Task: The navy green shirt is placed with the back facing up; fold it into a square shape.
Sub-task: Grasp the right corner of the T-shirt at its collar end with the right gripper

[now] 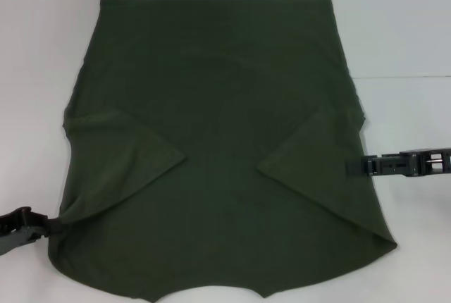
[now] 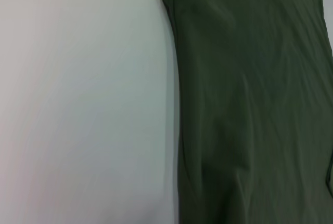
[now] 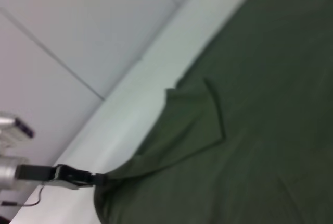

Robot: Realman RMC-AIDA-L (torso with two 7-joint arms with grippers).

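At the far left, low and near the front of the white table, the left gripper has its dark fingers closed on the edge of the shirt, pinching the cloth where its left side runs down toward the near corner. The far-off wrist view shows the same thing: fabric drawn into a small peak at the fingertips.

The shirt is a big piece of dark olive cotton, soft and matte, lying flat with a plain face up. It covers most of the middle of the table. Both sleeves are turned inward, each making a pointed triangular flap, their tips well apart with bare cloth between. The far hem is straight; the near edge is curved and dips at the neck. A few shallow wrinkles run lengthwise along the left side.

On the right, the right gripper reaches in level at the shirt's right edge, just beside the right flap; I cannot tell how its fingers stand. Bare table lies open on both sides.
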